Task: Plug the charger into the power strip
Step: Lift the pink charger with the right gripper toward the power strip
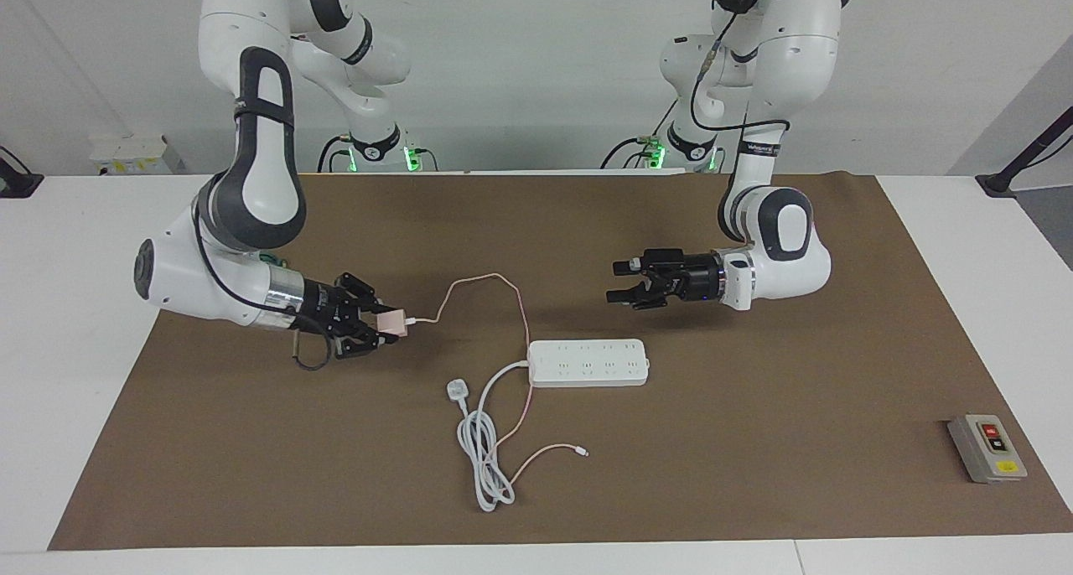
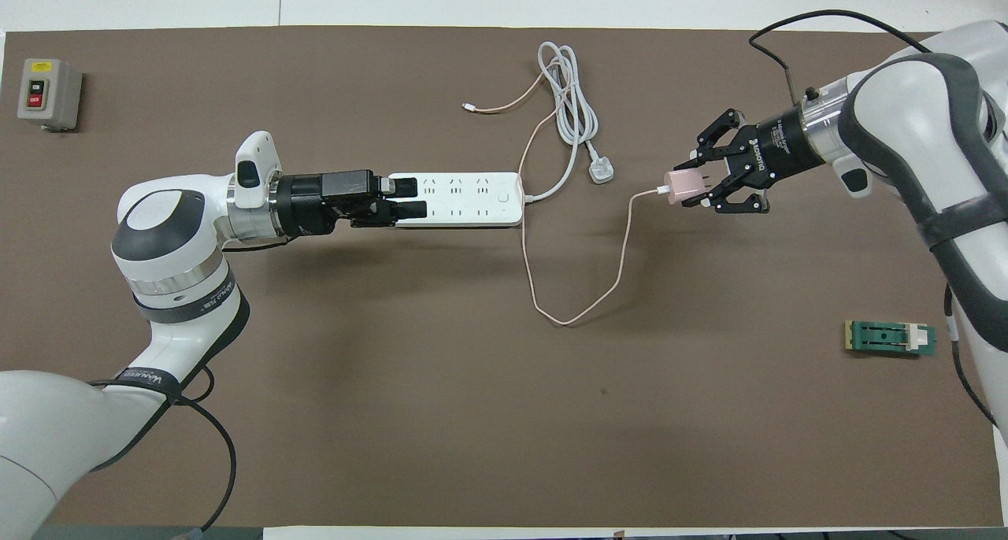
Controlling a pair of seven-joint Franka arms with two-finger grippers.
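Note:
The pale-pink charger (image 1: 392, 321) (image 2: 679, 186) hangs well above the brown mat, held by my right gripper (image 1: 386, 324) (image 2: 696, 186), which is shut on it. Its thin pink cable (image 1: 503, 286) (image 2: 583, 308) loops across the mat and past the strip's cord end. The white power strip (image 1: 588, 362) (image 2: 468, 199) lies flat mid-table, sockets up. My left gripper (image 1: 619, 282) (image 2: 416, 197) is open and empty, raised over the strip's end toward the left arm's side, not touching it.
A white three-pin plug (image 1: 456, 388) (image 2: 602, 173) with its coiled thick cord lies beside the strip's cord end. A grey button box (image 1: 987, 448) (image 2: 49, 93) sits at the left arm's end. A small green part (image 2: 890, 338) lies near the right arm's base.

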